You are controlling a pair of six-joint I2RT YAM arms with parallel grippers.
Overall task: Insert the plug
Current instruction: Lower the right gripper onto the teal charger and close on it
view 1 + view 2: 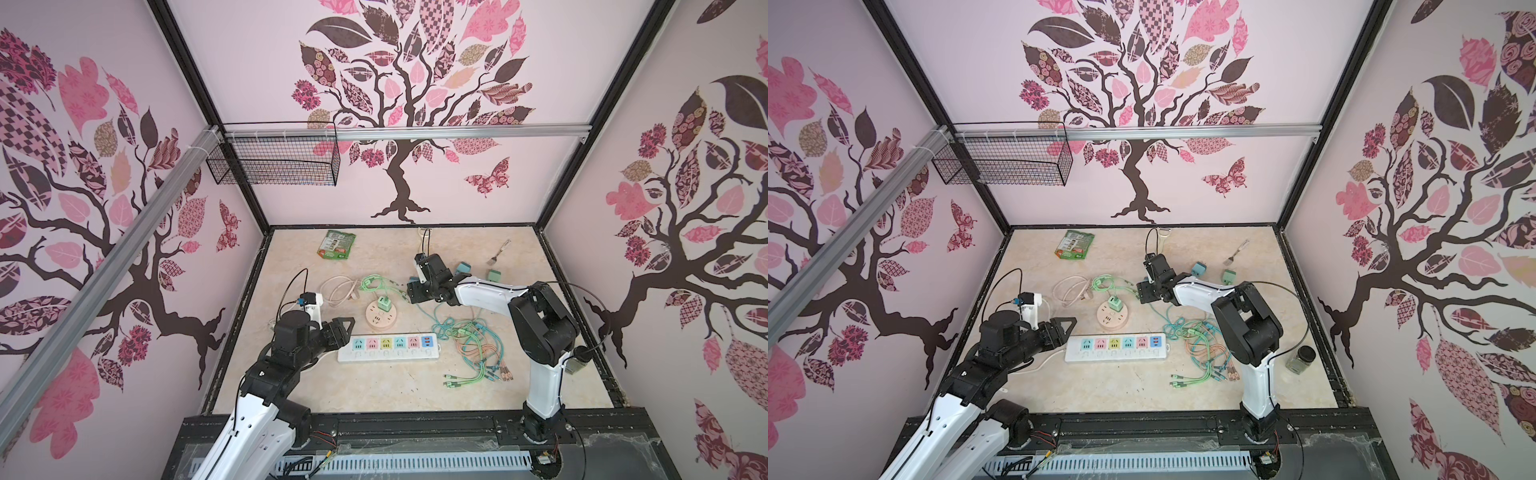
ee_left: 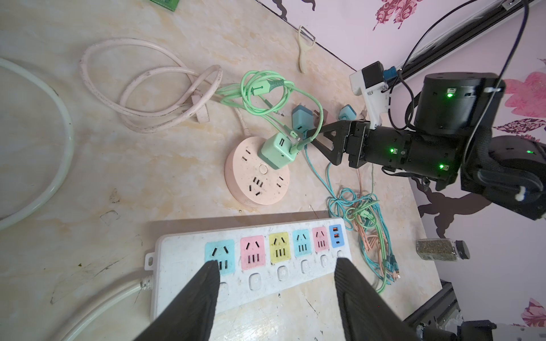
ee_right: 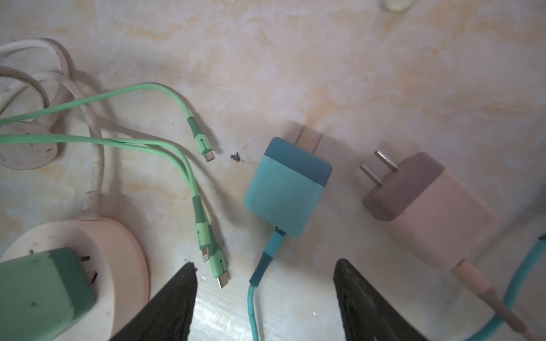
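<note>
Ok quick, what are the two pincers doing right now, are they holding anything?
Left pincer: open, empty, at the power strip.
Right pincer: open, holding nothing; the blue charger lies just in front of it.

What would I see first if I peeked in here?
Probably the white power strip with candy-coloured sockets, in the middle of the table. Right of it sprawls a tangle of green, blue and orange cables; behind it a green charger is plugged into a round pink socket.

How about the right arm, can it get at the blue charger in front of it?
Probably yes: the open right gripper hovers by the blue charger, which lies apart from the pink charger, its cable between the fingers.
</note>
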